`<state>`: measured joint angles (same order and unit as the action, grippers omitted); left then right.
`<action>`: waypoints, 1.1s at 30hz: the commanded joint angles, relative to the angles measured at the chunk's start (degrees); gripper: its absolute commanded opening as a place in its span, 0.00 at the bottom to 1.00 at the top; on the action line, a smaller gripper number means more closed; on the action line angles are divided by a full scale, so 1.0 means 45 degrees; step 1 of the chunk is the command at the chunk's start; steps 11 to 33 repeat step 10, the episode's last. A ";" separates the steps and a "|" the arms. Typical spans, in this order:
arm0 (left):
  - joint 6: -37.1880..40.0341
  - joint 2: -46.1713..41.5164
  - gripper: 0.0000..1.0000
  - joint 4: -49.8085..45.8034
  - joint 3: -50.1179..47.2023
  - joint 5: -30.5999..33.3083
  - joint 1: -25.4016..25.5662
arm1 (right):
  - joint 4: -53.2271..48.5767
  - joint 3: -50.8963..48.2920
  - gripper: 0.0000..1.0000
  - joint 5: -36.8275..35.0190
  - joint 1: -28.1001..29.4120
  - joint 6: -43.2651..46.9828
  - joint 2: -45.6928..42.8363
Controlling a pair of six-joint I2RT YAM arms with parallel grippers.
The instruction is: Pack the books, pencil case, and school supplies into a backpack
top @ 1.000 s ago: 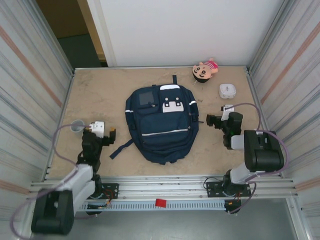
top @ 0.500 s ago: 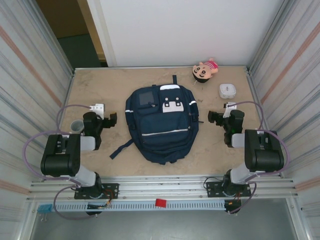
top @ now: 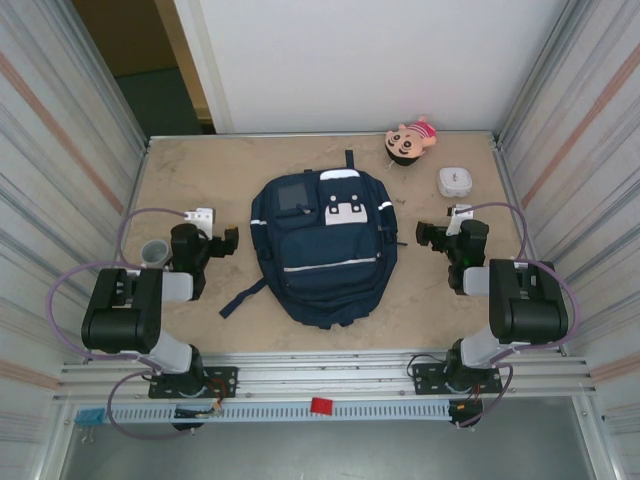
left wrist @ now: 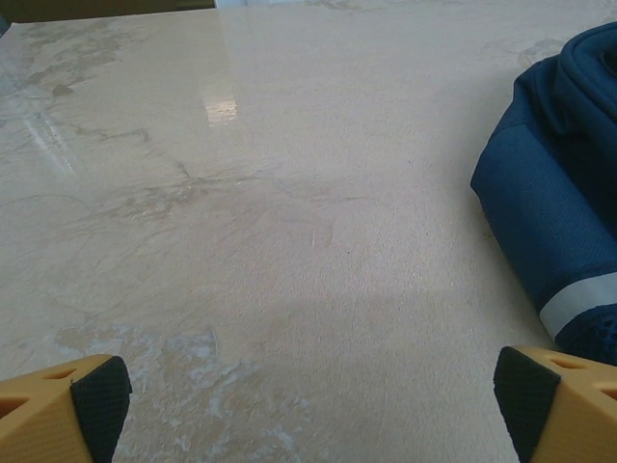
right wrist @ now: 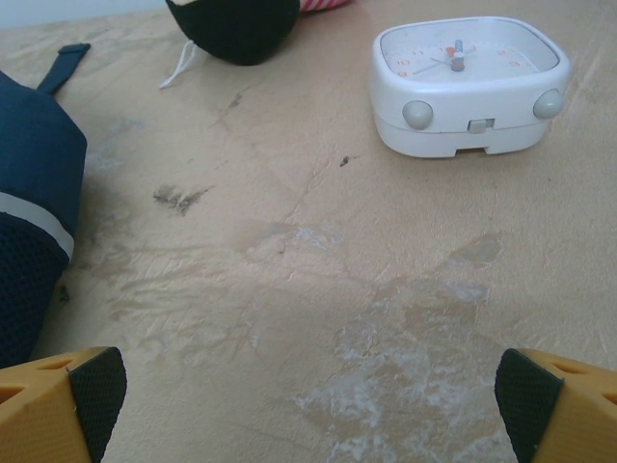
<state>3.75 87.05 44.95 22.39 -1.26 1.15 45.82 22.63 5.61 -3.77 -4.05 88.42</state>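
The navy backpack (top: 322, 250) lies flat in the middle of the table, its flaps shut; its side also shows in the left wrist view (left wrist: 554, 203) and the right wrist view (right wrist: 29, 203). The books, the pencil case and the school supplies are out of view. Left of the pack, my left gripper (top: 205, 240) (left wrist: 308, 395) hangs open over bare table with nothing between its fingers. On the pack's right, my right gripper (top: 447, 234) (right wrist: 308, 391) is open too, also over bare table.
A white rounded square clock box (top: 455, 181) (right wrist: 468, 87) stands just beyond the right gripper. A pink plush doll (top: 410, 138) (right wrist: 236, 24) lies at the back right. A small grey cup (top: 153, 252) sits by the left arm. Metal walls close both sides.
The left arm has swung back from a low, stretched pose near the front into a folded pose, its gripper now farther from the front edge. The right arm has hardly moved.
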 commanded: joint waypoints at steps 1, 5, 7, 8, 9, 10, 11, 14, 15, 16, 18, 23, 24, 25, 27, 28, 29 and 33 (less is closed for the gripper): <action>-0.0034 -0.0091 0.99 0.0068 0.0239 0.0167 -0.0021 | 0.0052 0.0166 0.99 -0.0219 0.0002 -0.0183 0.0019; -0.0078 -0.0047 0.99 0.0021 0.0297 0.0065 -0.0062 | 0.0052 0.0171 0.99 -0.0222 0.0017 -0.0175 0.0009; -0.0083 -0.0084 0.99 0.0056 0.0260 0.0054 -0.0076 | 0.0052 0.0166 0.99 -0.0218 0.0018 -0.0178 0.0006; -0.0055 -0.0074 0.99 0.0061 0.0258 0.0056 -0.0075 | 0.0054 0.0168 0.99 -0.0228 0.0010 -0.0179 0.0012; -0.0049 -0.0105 0.99 0.0106 0.0222 0.0094 -0.0052 | 0.0051 0.0176 0.99 -0.0221 0.0009 -0.0192 0.0010; -0.0029 -0.0106 0.99 0.0064 0.0257 0.0127 -0.0040 | 0.0054 0.0171 0.99 -0.0225 0.0014 -0.0174 0.0008; -0.0029 -0.0106 0.99 0.0064 0.0257 0.0127 -0.0040 | 0.0054 0.0171 0.99 -0.0225 0.0014 -0.0174 0.0008; -0.0029 -0.0106 0.99 0.0064 0.0257 0.0127 -0.0040 | 0.0054 0.0171 0.99 -0.0225 0.0014 -0.0174 0.0008; -0.0029 -0.0106 0.99 0.0064 0.0257 0.0127 -0.0040 | 0.0054 0.0171 0.99 -0.0225 0.0014 -0.0174 0.0008; -0.0029 -0.0106 0.99 0.0064 0.0257 0.0127 -0.0040 | 0.0054 0.0171 0.99 -0.0225 0.0014 -0.0174 0.0008; -0.0029 -0.0106 0.99 0.0064 0.0257 0.0127 -0.0040 | 0.0054 0.0171 0.99 -0.0225 0.0014 -0.0174 0.0008; -0.0029 -0.0106 0.99 0.0064 0.0257 0.0127 -0.0040 | 0.0054 0.0171 0.99 -0.0225 0.0014 -0.0174 0.0008; -0.0029 -0.0106 0.99 0.0064 0.0257 0.0127 -0.0040 | 0.0054 0.0171 0.99 -0.0225 0.0014 -0.0174 0.0008; -0.0029 -0.0106 0.99 0.0064 0.0257 0.0127 -0.0040 | 0.0054 0.0171 0.99 -0.0225 0.0014 -0.0174 0.0008; -0.0029 -0.0106 0.99 0.0064 0.0257 0.0127 -0.0040 | 0.0054 0.0171 0.99 -0.0225 0.0014 -0.0174 0.0008; -0.0029 -0.0106 0.99 0.0064 0.0257 0.0127 -0.0040 | 0.0054 0.0171 0.99 -0.0225 0.0014 -0.0174 0.0008; -0.0029 -0.0106 0.99 0.0064 0.0257 0.0127 -0.0040 | 0.0054 0.0171 0.99 -0.0225 0.0014 -0.0174 0.0008; -0.0029 -0.0106 0.99 0.0064 0.0257 0.0127 -0.0040 | 0.0054 0.0171 0.99 -0.0225 0.0014 -0.0174 0.0008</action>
